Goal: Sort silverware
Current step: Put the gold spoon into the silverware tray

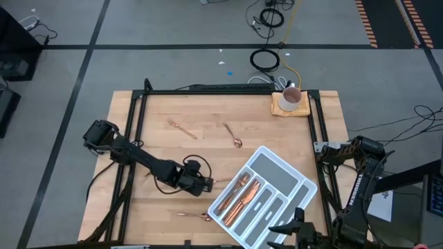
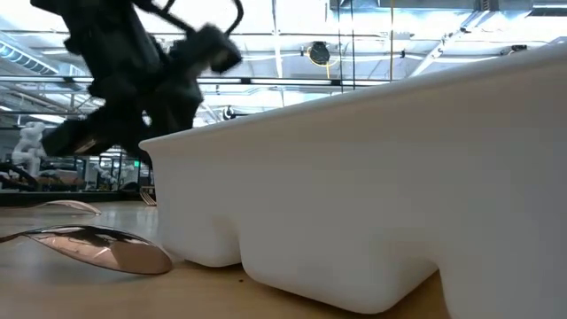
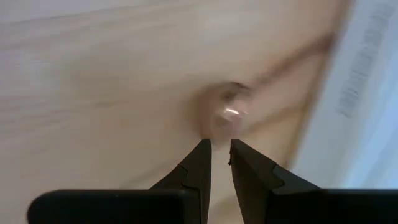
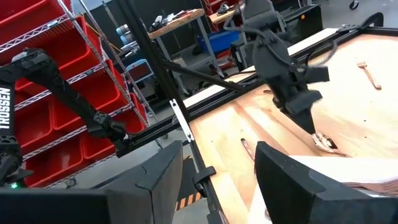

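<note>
Just beside the white tray's (image 1: 277,181) left edge, a copper spoon (image 1: 223,180) lies on the table below the left gripper (image 1: 208,185), fingers nearly closed. Its long axis is pointed toward the tray, handle leading. The right gripper (image 4: 217,180) is parked open at the table's near right corner, farther off.

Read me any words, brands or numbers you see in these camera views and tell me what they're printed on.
"TROSSEN": white letters running vertically on the dark arm segment at the edge of the right wrist view.
Raised markings on the white divided tray: too blurred to read.
No other readable text.
</note>
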Robot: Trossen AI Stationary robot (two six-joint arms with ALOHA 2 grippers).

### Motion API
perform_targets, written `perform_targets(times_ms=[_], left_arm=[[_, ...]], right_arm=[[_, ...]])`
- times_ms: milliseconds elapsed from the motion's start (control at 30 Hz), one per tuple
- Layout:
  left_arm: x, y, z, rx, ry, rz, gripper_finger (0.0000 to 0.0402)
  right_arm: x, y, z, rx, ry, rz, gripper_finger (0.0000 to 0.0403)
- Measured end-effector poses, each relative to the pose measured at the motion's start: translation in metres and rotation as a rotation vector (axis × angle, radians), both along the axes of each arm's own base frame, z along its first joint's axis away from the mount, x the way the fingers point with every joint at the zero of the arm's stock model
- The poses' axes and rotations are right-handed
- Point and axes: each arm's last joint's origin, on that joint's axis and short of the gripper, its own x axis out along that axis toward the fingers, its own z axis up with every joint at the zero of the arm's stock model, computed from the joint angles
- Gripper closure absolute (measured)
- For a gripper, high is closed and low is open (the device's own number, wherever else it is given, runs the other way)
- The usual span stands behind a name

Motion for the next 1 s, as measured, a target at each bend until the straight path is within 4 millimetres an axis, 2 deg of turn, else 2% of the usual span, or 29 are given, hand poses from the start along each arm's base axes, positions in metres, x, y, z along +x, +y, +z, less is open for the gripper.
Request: perform_targets(times_ms=[300,533,633,733,833,1000], left_arm=[[0.005,0.008,0.002,0.023,-0.006,-0.088,0.0332],[0.013,0.015,0.017,-0.018,-0.099,-0.206,0.028],[0.011,0.016,0.016,-0.006,-0.085,-0.175,0.0252],[0.001,0.015,0.011,0.007,0.016,-0.159,0.0232],[-0.008,0.013,0.005,0.001,0.078,-0.072,0.0224],[-0.009,0.009,-0.001,0.0,0.049,-0.015,0.0223]], right_arm=[[0.0,0.0,0.0,0.017,-0.002,-0.004,0.0215],[0.0,0.0,0.0,0.022,-0.002,-0.004,0.0215],[0.0,0.0,0.0,0.02,-0.002,-0.004,0.0215],[0.0,0.0,0.0,0.026,-0.002,-0.004,0.0215],[0.0,0.0,0.0,0.026,-0.001,-0.003,0.0215],[0.0,0.0,0.0,0.025,-0.001,-0.003,0.0215]])
